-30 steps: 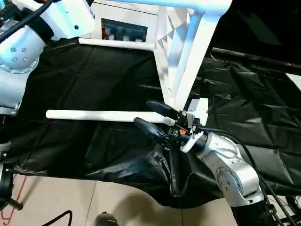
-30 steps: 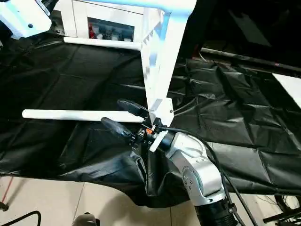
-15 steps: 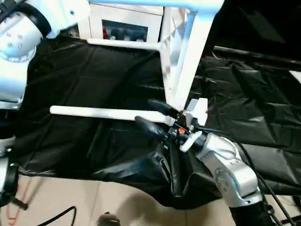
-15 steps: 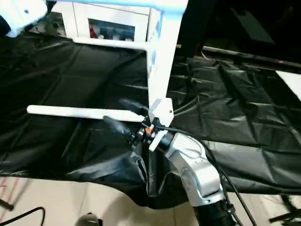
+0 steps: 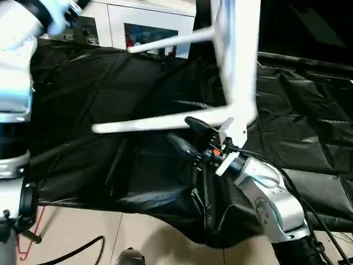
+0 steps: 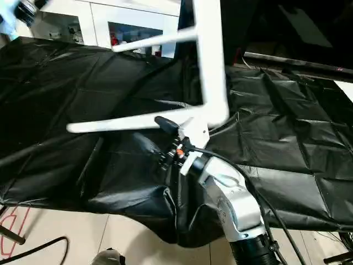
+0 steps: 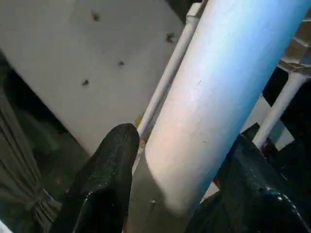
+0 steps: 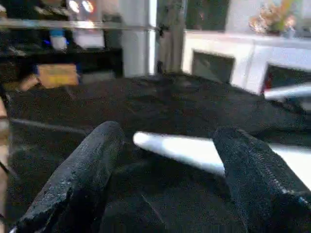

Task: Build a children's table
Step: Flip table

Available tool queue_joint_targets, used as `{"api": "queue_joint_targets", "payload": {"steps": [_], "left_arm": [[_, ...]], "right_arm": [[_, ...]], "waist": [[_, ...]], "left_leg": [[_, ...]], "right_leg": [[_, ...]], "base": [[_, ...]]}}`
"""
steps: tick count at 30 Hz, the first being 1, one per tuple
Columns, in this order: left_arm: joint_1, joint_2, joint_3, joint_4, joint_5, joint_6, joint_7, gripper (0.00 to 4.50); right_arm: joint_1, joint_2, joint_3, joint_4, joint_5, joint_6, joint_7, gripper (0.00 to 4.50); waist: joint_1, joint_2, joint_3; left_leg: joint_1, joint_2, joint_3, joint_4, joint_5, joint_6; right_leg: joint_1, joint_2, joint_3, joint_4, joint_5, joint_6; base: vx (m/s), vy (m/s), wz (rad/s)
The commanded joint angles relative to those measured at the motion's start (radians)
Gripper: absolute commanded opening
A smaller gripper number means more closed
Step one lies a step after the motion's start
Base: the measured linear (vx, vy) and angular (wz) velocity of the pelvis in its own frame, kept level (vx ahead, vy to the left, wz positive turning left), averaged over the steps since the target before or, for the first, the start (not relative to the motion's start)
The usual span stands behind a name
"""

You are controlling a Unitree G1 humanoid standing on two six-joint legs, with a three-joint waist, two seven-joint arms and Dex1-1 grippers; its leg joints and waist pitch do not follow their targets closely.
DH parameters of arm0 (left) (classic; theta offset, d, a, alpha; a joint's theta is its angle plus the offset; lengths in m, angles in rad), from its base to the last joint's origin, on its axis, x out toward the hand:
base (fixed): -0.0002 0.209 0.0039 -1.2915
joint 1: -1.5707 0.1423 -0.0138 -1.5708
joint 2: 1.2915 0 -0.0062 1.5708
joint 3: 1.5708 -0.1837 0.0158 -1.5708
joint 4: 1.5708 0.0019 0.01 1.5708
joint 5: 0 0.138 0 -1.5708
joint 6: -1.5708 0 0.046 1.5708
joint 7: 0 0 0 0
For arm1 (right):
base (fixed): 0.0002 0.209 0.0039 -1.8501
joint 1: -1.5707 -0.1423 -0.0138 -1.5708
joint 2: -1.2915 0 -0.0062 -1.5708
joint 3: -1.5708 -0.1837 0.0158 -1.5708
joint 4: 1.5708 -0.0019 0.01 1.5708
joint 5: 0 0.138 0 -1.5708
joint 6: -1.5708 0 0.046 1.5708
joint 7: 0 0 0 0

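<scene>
while the left gripper (image 7: 170,194) keeps its two black fingers (image 7: 104,179) spread around a thick white leg (image 7: 218,107) of the table (image 5: 237,66), the table has swung since a second ago: the post above the black sheet (image 5: 110,77) now stands nearly upright where it leaned before, and the two legs sticking out from it toward the left slant downward instead of lying level. the lower leg (image 5: 160,122) has lifted at the post end and its tip sits nearer the post than before. the upper leg (image 5: 168,42) now crosses in front of the white cabinet (image 5: 149,27). below the lower leg's root, the right gripper (image 5: 190,138) stays at the post's foot, fingers (image 8: 82,179) spread wide with that leg behind the upper one; whether they touch it, cannot tell.
</scene>
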Motion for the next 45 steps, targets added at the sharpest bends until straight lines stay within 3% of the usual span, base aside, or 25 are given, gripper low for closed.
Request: {"api": "queue_joint_targets", "payload": {"steps": [1, 2, 5, 6, 11, 15, 16, 17, 18, 21, 22, 23, 24, 26, 31, 34, 41, 45], "left_arm": [[0.009, -0.050, 0.053, -0.004, -0.097, 0.080, 0.026, 2.31], [0.014, -0.055, 0.055, -0.017, -0.098, 0.089, 0.027, 2.31], [0.030, -0.066, 0.061, -0.048, -0.100, 0.112, 0.022, 2.31], [0.035, -0.068, 0.061, -0.057, -0.099, 0.118, 0.018, 2.31], [0.040, -0.075, 0.058, -0.072, -0.102, 0.138, 0.018, 2.31], [0.038, -0.075, 0.057, -0.077, -0.103, 0.148, 0.020, 2.31], [0.039, -0.076, 0.058, -0.082, -0.102, 0.154, 0.018, 2.31], [0.039, -0.076, 0.058, -0.082, -0.102, 0.154, 0.018, 2.31], [0.040, -0.076, 0.058, -0.085, -0.101, 0.157, 0.016, 2.31], [0.042, -0.077, 0.057, -0.091, -0.098, 0.162, 0.015, 2.31], [0.044, -0.078, 0.056, -0.098, -0.096, 0.168, 0.014, 2.31], [0.044, -0.078, 0.056, -0.098, -0.096, 0.168, 0.014, 2.31], [0.044, -0.078, 0.056, -0.100, -0.096, 0.170, 0.015, 2.31], [0.048, -0.074, 0.057, -0.108, -0.098, 0.177, 0.017, 2.31], [0.064, -0.068, 0.065, -0.123, -0.096, 0.190, 0.019, 2.31], [0.073, -0.068, 0.069, -0.117, -0.092, 0.186, 0.026, 2.31], [0.077, -0.073, 0.078, -0.101, -0.087, 0.179, 0.053, 2.31], [0.085, -0.082, 0.087, -0.095, -0.086, 0.175, 0.068, 2.31]], "right_arm": [[0.007, -0.019, -0.038, 0.091, -0.059, 0.077, -0.095, 3.46], [0.008, -0.013, -0.054, 0.118, -0.061, 0.086, -0.120, 3.72], [0.019, 0.021, -0.108, 0.158, 0.000, 0.085, -0.134, 3.82], [0.018, 0.038, -0.126, 0.174, 0.024, 0.071, -0.135, 4.05], [-0.040, 0.120, -0.190, 0.287, 0.116, -0.008, -0.123, 4.31], [-0.116, 0.161, -0.226, 0.401, 0.134, -0.063, -0.110, 4.42], [-0.228, 0.207, -0.317, 0.566, 0.159, -0.097, -0.195, 4.42], [-0.233, 0.208, -0.323, 0.574, 0.164, -0.097, -0.199, 4.42], [-0.278, 0.224, -0.373, 0.640, 0.201, -0.101, -0.225, 4.42], [-0.358, 0.236, -0.429, 0.752, 0.261, -0.146, -0.194, 4.50], [-0.410, 0.236, -0.452, 0.818, 0.287, -0.192, -0.167, 4.50], [-0.412, 0.236, -0.453, 0.820, 0.288, -0.194, -0.166, 4.50], [-0.426, 0.234, -0.458, 0.841, 0.291, -0.209, -0.161, 4.50], [-0.454, 0.230, -0.469, 0.877, 0.292, -0.245, -0.133, 4.20], [-0.496, 0.226, -0.508, 0.926, 0.293, -0.278, -0.071, 3.79], [-0.507, 0.223, -0.536, 0.927, 0.342, -0.277, -0.020, 3.50], [-0.496, 0.224, -0.537, 0.865, 0.353, -0.262, 0.050, 2.92], [-0.477, 0.221, -0.534, 0.812, 0.360, -0.244, 0.060, 2.56]], "waist": [[-0.009, 0.006, -0.063], [-0.009, 0.005, -0.064], [-0.010, 0.000, -0.066], [-0.008, 0.003, -0.068], [-0.013, 0.004, -0.071], [-0.017, 0.008, -0.073], [-0.019, 0.010, -0.075], [-0.023, 0.010, -0.073], [-0.020, 0.010, -0.072], [-0.021, 0.012, -0.074], [-0.020, 0.008, -0.075], [-0.019, 0.009, -0.075], [-0.019, 0.005, -0.077], [-0.020, 0.000, -0.077], [-0.022, 0.001, -0.076], [-0.025, 0.001, -0.076], [-0.037, 0.008, -0.075], [-0.037, 0.006, -0.076]], "left_leg": [[0.022, 0.026, -0.010, -0.068, -0.161, -0.054], [0.022, 0.025, -0.009, -0.068, -0.160, -0.057], [0.018, 0.027, -0.009, -0.065, -0.161, -0.047], [0.017, 0.027, -0.010, -0.065, -0.146, -0.042], [0.017, 0.027, -0.008, -0.062, -0.122, -0.026], [0.013, 0.027, -0.008, -0.059, -0.098, -0.026], [0.015, 0.026, -0.007, -0.060, -0.103, -0.032], [0.014, 0.025, -0.008, -0.063, -0.113, -0.037], [0.019, 0.026, -0.004, -0.061, -0.132, -0.044], [0.017, 0.029, -0.007, -0.062, -0.140, -0.046], [0.015, 0.028, -0.005, -0.061, -0.118, -0.039], [0.014, 0.028, -0.006, -0.060, -0.112, -0.038], [0.013, 0.027, -0.004, -0.059, -0.090, -0.032], [0.011, 0.026, -0.003, -0.057, -0.076, -0.022], [0.010, 0.027, -0.003, -0.057, -0.077, -0.010], [0.010, 0.027, -0.004, -0.058, -0.082, -0.003], [0.009, 0.026, -0.004, -0.058, -0.088, 0.000], [0.012, 0.027, -0.004, -0.058, -0.083, 0.003]], "right_leg": [[0.024, -0.081, 0.049, -0.075, -0.074, -0.137], [0.025, -0.081, 0.049, -0.075, -0.080, -0.139], [0.027, -0.085, 0.049, -0.072, -0.064, -0.138], [0.029, -0.084, 0.048, -0.071, -0.046, -0.136], [0.027, -0.082, 0.046, -0.065, 0.009, -0.154], [0.026, -0.079, 0.044, -0.057, 0.054, -0.170], [0.024, -0.082, 0.044, -0.055, 0.047, -0.174], [0.023, -0.082, 0.044, -0.057, 0.027, -0.179], [0.020, -0.082, 0.045, -0.062, -0.002, -0.173], [0.023, -0.084, 0.044, -0.059, 0.002, -0.165], [0.024, -0.082, 0.042, -0.054, 0.039, -0.167], [0.026, -0.082, 0.042, -0.054, 0.046, -0.167], [0.027, -0.081, 0.041, -0.052, 0.072, -0.170], [0.029, -0.081, 0.040, -0.051, 0.083, -0.175], [0.030, -0.082, 0.040, -0.053, 0.059, -0.180], [0.031, -0.082, 0.040, -0.054, 0.051, -0.182], [0.030, -0.081, 0.039, -0.056, 0.039, -0.194], [0.029, -0.080, 0.038, -0.057, 0.043, -0.197]], "base": [[0.000, 0.000, 0.00], [0.000, 0.000, 0.00], [0.000, 0.000, 0.00], [0.000, 0.000, 0.00], [0.000, 0.000, 0.00], [0.000, 0.000, 0.00], [0.000, 0.000, 0.00], [0.000, 0.000, 0.00], [0.000, 0.000, 0.00], [0.000, 0.000, 0.00], [0.000, 0.000, 0.00], [0.000, 0.000, 0.00], [0.000, 0.000, 0.00], [0.000, 0.000, 0.00], [0.000, 0.000, 0.00], [0.000, 0.000, 0.00], [0.000, 0.000, 0.00], [0.000, 0.000, 0.00]]}}
